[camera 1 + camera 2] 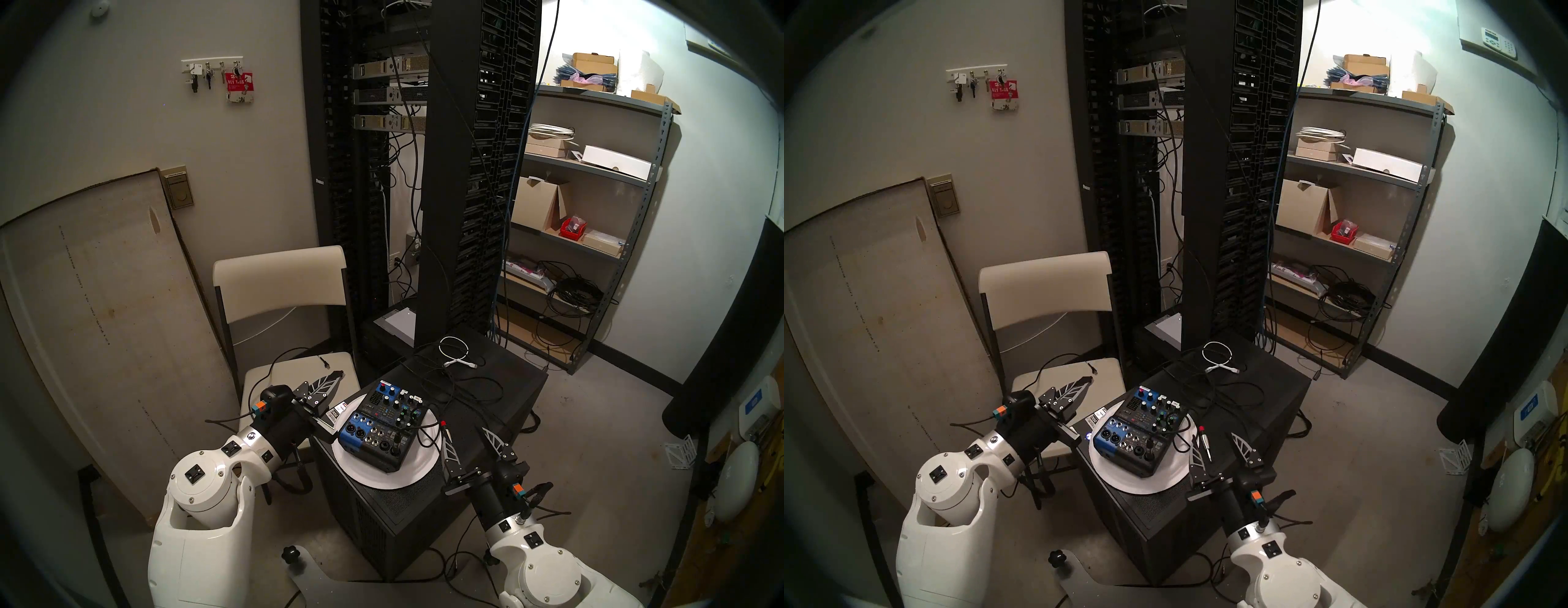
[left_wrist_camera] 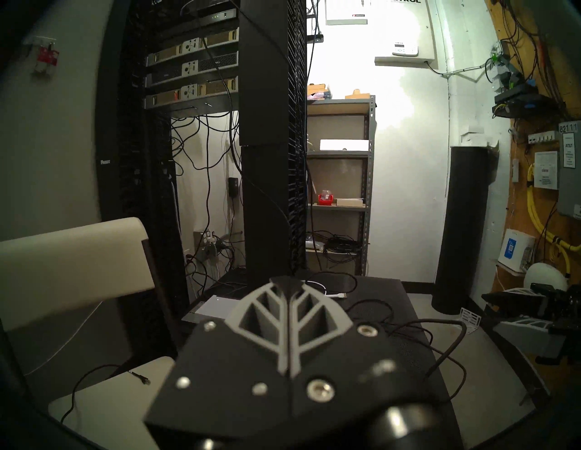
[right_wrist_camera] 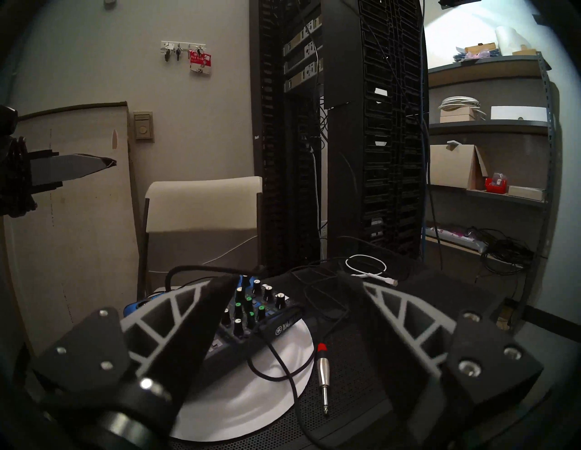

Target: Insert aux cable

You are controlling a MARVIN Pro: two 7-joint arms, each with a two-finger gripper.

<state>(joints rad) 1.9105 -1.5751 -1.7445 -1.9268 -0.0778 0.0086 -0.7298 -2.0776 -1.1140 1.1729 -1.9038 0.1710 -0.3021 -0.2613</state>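
The aux cable (image 1: 396, 445) plug seems upright in the mixer (image 1: 373, 418), just left of the released right gripper (image 1: 463, 431); the clenched left gripper (image 1: 335, 378) sits farther away.

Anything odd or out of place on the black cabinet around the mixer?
One loose end: a jack plug with a red band lies unplugged on the black cabinet, beside the white disc under the mixer. Black cables sprawl tangled behind it. No visible damage.

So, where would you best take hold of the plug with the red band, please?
I'd grip the plug by its thick silver barrel, beside the red band, not the thin tip. It lies flat on the black cabinet, so come from above, closing across its width.
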